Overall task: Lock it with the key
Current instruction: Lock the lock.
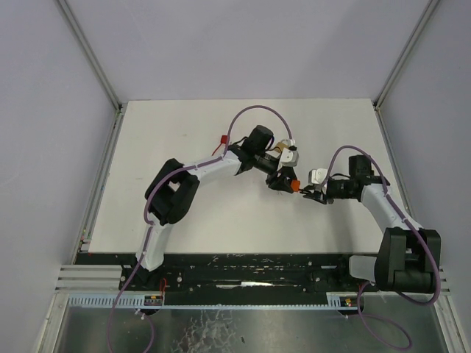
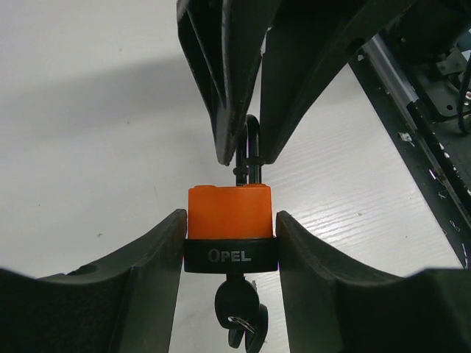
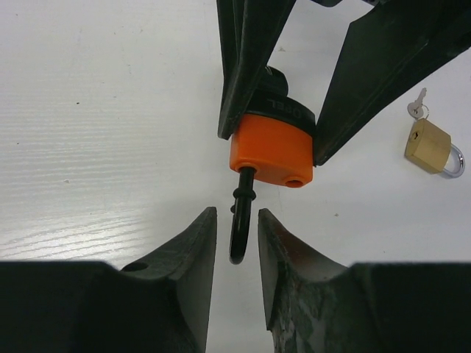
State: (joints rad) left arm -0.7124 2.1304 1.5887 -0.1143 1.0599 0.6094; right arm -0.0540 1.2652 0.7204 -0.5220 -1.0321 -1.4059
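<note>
We start at the near edge of the white table, where both arms are bolted; they reach inward and meet about mid-table.

Right gripper: its fingers stand close on either side of the black shackle. Its own wrist view shows a thin gap on each side, and we cannot tell whether the jaws are clamping the shackle or only flanking it.

Orange padlock: it is held off the table between the two grippers. One leg of the shackle sits in the body, and the hole beside it shows open. A black band marked OPEL wraps the keyhole end.

Left gripper: the jaws are clenched on the orange padlock, with one finger pressed to each flank of the body. A dark key sits in the keyhole end, facing this wrist.

Farther out, a brass padlock lies on the table with a small silver key just beside it. Farther still, beside the left arm, lies a small red object that we cannot identify.
</note>
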